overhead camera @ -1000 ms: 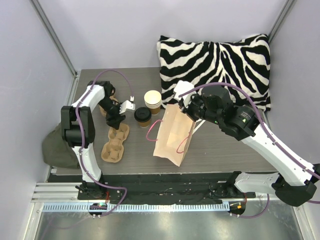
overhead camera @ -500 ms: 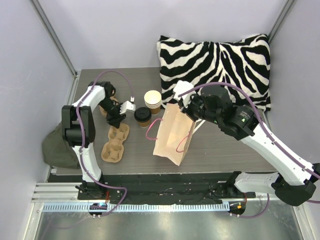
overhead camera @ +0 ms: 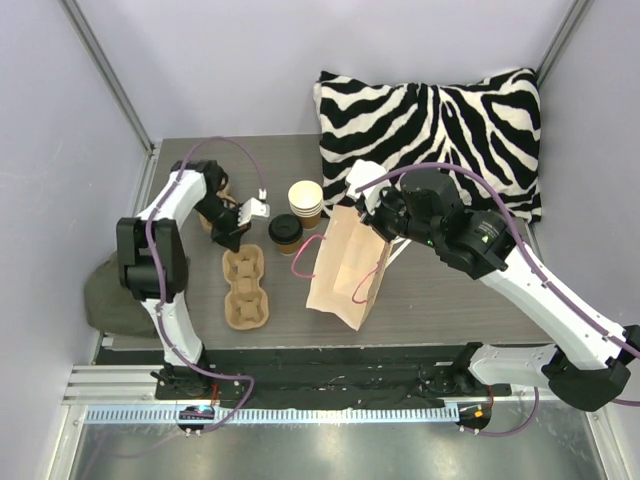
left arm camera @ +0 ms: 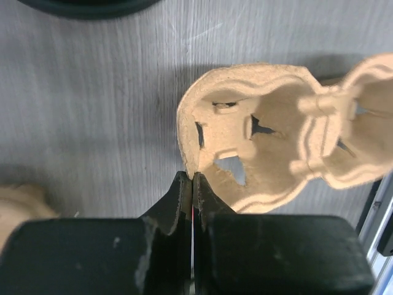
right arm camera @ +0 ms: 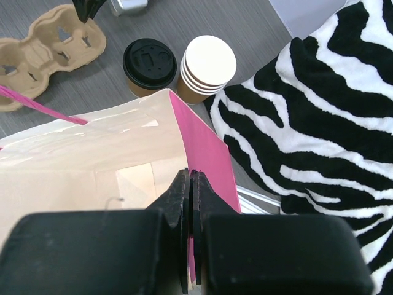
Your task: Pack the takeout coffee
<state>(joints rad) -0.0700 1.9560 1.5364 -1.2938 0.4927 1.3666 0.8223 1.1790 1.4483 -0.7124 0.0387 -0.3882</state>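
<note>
The takeout coffee stands mid-table: a kraft cup with a black lid (overhead camera: 285, 231) (right arm camera: 150, 64) and a stack of cream-rimmed paper cups (overhead camera: 306, 200) (right arm camera: 209, 64) just behind it. My left gripper (overhead camera: 234, 240) (left arm camera: 192, 176) is shut on the far rim of the tan pulp cup carrier (overhead camera: 245, 288) (left arm camera: 264, 147), left of the lidded cup. A paper bag (overhead camera: 345, 265) (right arm camera: 92, 166) with pink handles stands open to the right of the cups. My right gripper (overhead camera: 372, 225) (right arm camera: 190, 175) is shut on the bag's pink far wall.
A zebra-striped pillow (overhead camera: 440, 130) (right arm camera: 325, 123) fills the back right corner, touching the bag's far side. An olive cloth (overhead camera: 108, 295) hangs off the table's left edge. Another tan pulp piece (overhead camera: 208, 218) lies behind the left arm.
My left gripper has closed on the carrier's rim. The carrier's near end has swung to the right, so it now lies straighter. The right arm and the bag have not moved.
</note>
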